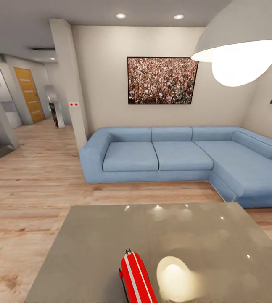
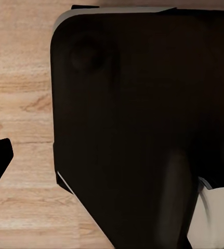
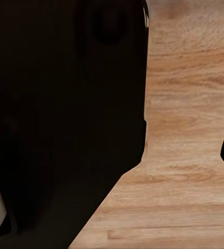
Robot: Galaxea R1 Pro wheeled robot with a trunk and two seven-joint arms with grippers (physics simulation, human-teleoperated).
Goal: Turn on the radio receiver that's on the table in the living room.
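Neither tool's state can be told from where I stand: the left wrist view shows a dark robot body [image 2: 143, 129] over wood plank floor [image 2: 18, 78], and the right wrist view much the same. Ahead, the red radio receiver [image 1: 136, 278] lies on the glossy grey surface [image 1: 89, 244], at its near edge, beside a bright lamp reflection. Beyond it sits the light-blue sectional sofa [image 1: 182, 155], under a framed crowd picture [image 1: 162, 80]. A white pendant lamp [image 1: 241, 46] hangs overhead.
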